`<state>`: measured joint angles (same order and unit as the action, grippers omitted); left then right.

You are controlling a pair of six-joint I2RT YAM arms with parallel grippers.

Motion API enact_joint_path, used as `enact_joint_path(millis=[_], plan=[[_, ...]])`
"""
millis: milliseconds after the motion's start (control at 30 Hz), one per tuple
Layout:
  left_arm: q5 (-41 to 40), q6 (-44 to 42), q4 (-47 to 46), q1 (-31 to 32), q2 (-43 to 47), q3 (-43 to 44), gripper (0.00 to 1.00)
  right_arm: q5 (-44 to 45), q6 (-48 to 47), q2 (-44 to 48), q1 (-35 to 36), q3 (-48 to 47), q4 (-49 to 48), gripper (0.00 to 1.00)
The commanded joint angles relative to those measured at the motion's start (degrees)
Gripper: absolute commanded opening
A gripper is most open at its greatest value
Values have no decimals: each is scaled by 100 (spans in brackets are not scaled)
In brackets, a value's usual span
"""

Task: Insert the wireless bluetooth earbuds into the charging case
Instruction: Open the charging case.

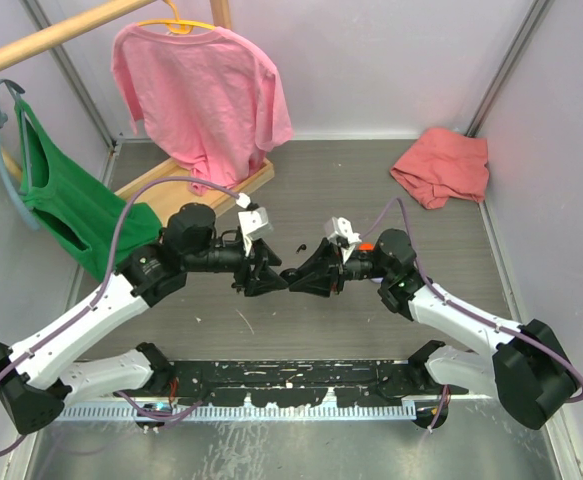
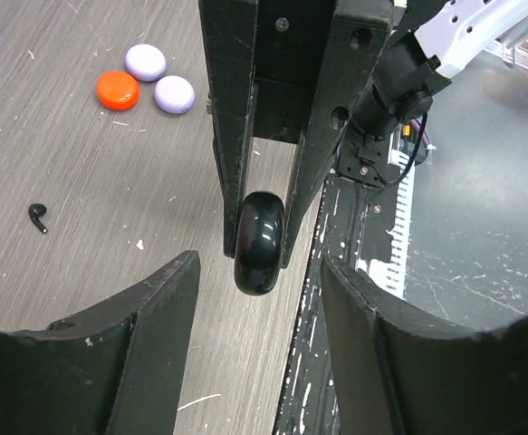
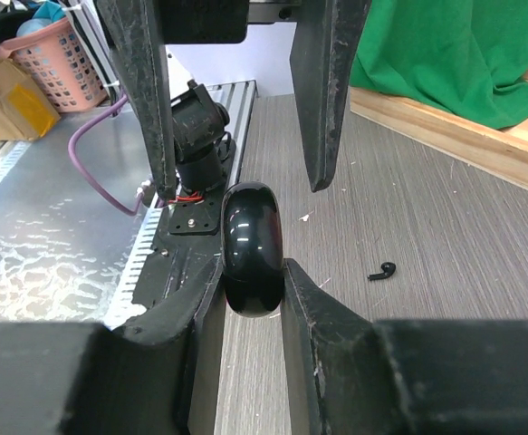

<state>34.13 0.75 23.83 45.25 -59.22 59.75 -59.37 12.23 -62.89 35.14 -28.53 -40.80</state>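
Two tools nose to nose above grey wood-grain tabletop (image 2: pixel 82 172). Glossy black round charging case (image 2: pixel 259 231) stands on edge in right tool (image 3: pixel 253 272), clamped across its flat faces. Judged: keeps rim and seam exposed to left tool (image 2: pixel 259 263). That one spread wide, straddling case, gap each side, gripping nothing. Tiny black curved plastic earbud (image 2: pixel 37 216) lies on tabletop off to side of both tools, well apart from case. Beyond it, smooth orange-red round case (image 2: pixel 117 90) and two lilac round cases (image 2: pixel 145 62) cluster.

My overhead camera looks down from above and behind across the whole grey wood-grain table (image 1: pixel 371 200). Both wrist cameras sit close, facing each other, sharing the glossy black round case (image 2: pixel 259 240).
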Motion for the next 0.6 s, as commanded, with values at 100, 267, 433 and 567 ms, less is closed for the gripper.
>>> enact_joint_path(millis=[100,267,433,567], plan=[[-252,430,-935,-24,131,-349,64,219,-10,187,-2,-127,-302,1],[-375,619,-1108,-21,-32,-387,65,243,-17,193,2,-118,-312,1],[-699,781,-1190,-20,-46,-386,65,260,-56,226,2,-53,-312,1],[-861,851,-1160,-28,-42,-392,65,270,-80,254,2,-26,-328,1]])
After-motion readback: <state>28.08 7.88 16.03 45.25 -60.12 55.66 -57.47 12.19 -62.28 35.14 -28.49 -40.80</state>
